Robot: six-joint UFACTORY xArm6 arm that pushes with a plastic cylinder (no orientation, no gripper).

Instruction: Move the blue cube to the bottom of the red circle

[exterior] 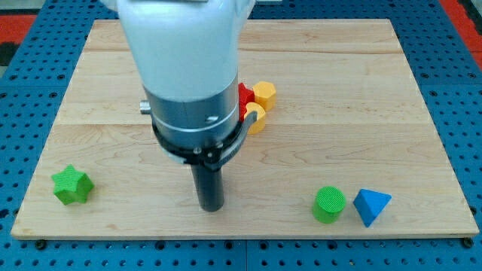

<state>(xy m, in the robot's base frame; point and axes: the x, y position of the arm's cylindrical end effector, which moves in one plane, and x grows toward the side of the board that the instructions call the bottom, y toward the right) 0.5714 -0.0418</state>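
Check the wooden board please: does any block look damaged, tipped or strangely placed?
Nothing looks damaged. The green star block, green round block and blue triangular block lie apart and flat. Two yellow blocks and a red block cluster together, partly hidden by the arm. My tip touches none.

Board: pale wood, several planks joined, seams running left to right, grain visible; wider at the near edge than at the far edge in this view. Surface matte, evenly lit, soft shadows only.

Base: blue perforated panel under and around the board, regular grid of small round holes; exposed at left, right and along the near edge.

Far corners: reddish patches showing beyond the base at far left and far right; detail too blurred to tell.
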